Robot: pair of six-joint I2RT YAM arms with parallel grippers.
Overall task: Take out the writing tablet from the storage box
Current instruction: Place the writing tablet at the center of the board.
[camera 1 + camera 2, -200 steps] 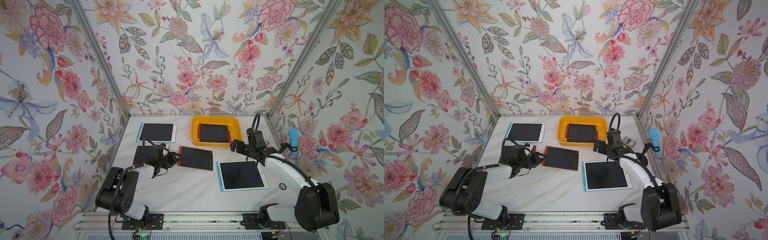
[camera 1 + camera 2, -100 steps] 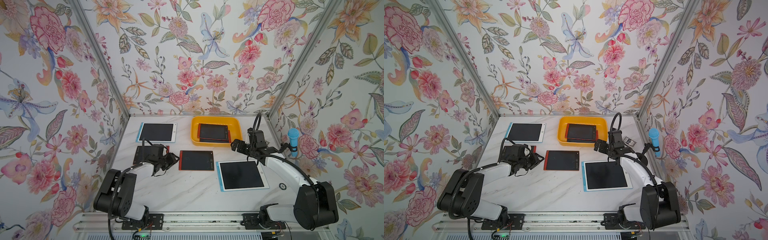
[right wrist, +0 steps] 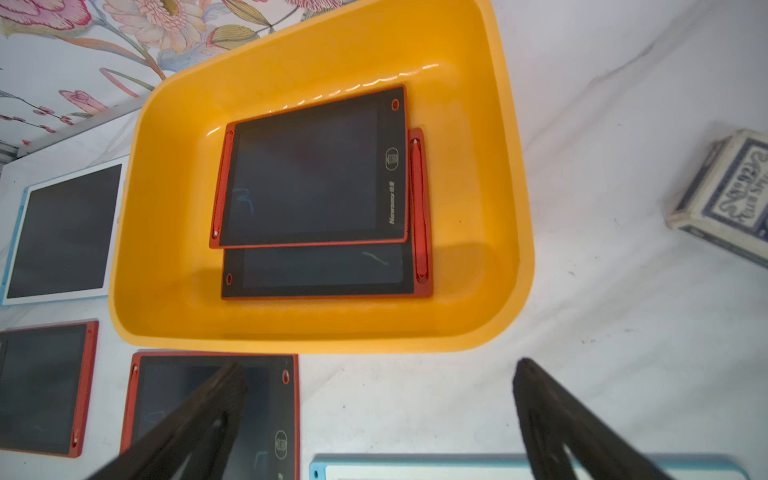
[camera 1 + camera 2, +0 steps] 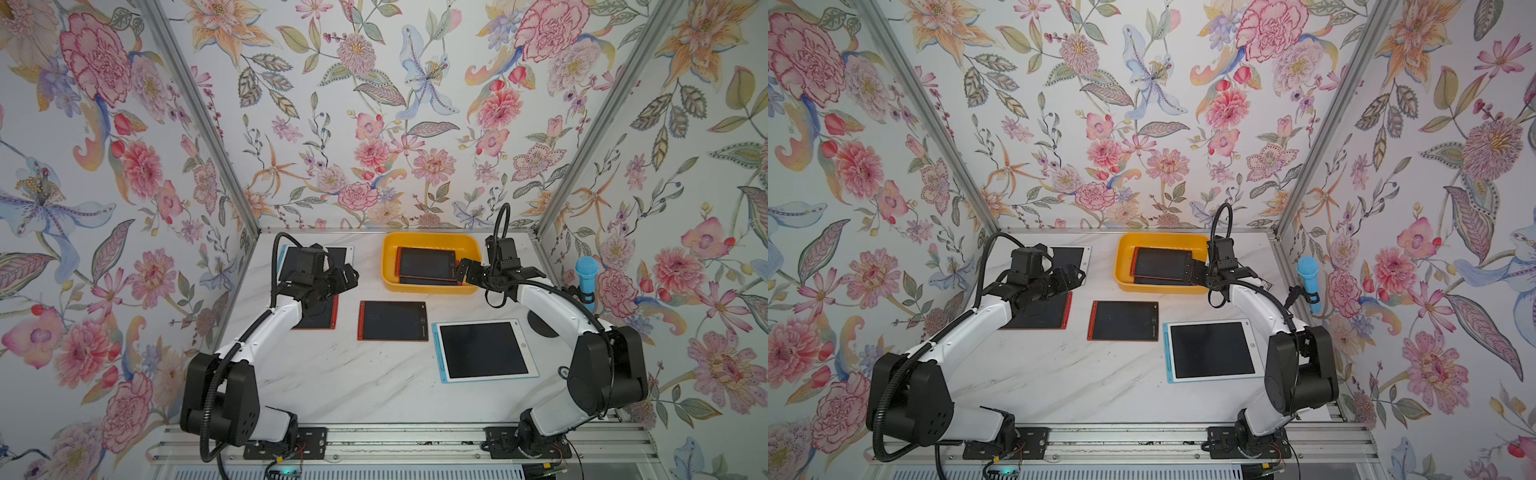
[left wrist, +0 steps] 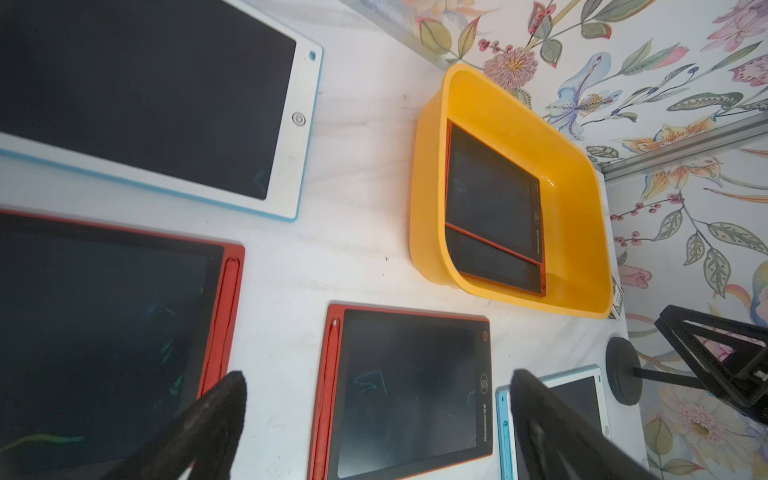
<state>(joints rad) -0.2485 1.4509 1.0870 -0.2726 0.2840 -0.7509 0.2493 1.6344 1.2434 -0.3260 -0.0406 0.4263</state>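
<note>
Status from the arms: two red tablets are left in the box, stacked flat. The top one sits offset toward the back wall, and a strip of the lower one pokes out on the near side. The box itself is at the back of the table.

My right gripper is spread wide with nothing in it, hanging over the box's right end. My left gripper is also wide open and empty, up above the table to the left of the middle tablet.

Handling guess: these look like thin, stiff, light plastic slabs with a slick dark screen, so they'd probably slide rather than lift if I just press down on one. I'd go for the red border strip or the bezel edge of the top one. The overhang from the offset looks like the easiest place to get a finger under. I'd stay off the screen, since pressure likely marks it.

What changed: a second ago my left had the middle tablet by its left edge and it lay skewed. Half a second ago it was down and squared up. Now I've let go and backed off to the left. My right has moved toward the back, over the box's right end, and the box still holds the same two.
</note>
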